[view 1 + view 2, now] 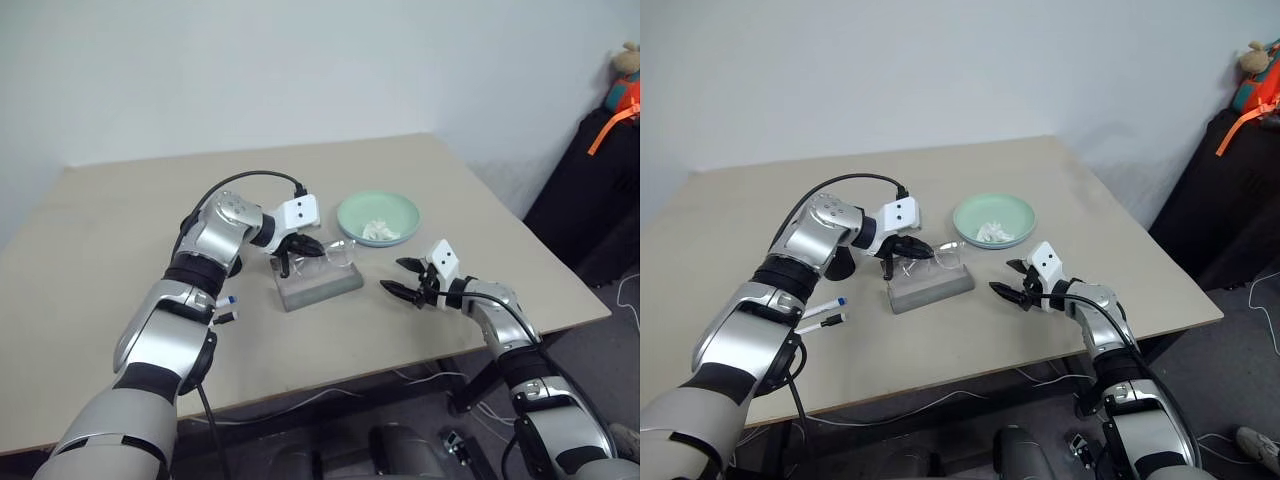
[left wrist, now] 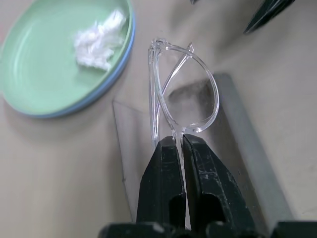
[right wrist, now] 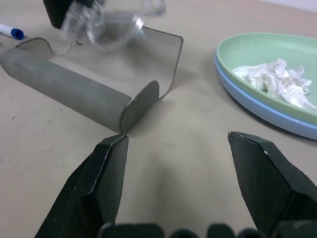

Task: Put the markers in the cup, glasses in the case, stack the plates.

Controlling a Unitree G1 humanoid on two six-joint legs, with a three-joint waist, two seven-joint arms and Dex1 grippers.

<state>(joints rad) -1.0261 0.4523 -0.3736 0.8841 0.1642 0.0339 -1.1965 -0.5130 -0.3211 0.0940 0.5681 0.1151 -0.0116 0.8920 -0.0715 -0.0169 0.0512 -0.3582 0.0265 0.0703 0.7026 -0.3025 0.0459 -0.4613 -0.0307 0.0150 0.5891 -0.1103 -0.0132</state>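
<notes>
We see clear glossy plastic glasses (image 2: 183,94) over a matt grey case (image 1: 318,284) with a translucent lid. The smooth mint plate (image 1: 378,215) holds crumpled white tissue (image 1: 378,230); the table (image 1: 120,230) looks matt beige.

A plain office-like or lab room; a bare beige table (image 1: 120,230) stands against a blank pale wall (image 1: 300,70); loose cables (image 1: 940,405) trail over grey carpet beneath it; black luggage (image 1: 590,190) with a stuffed toy (image 1: 626,62) sits aside.
</notes>
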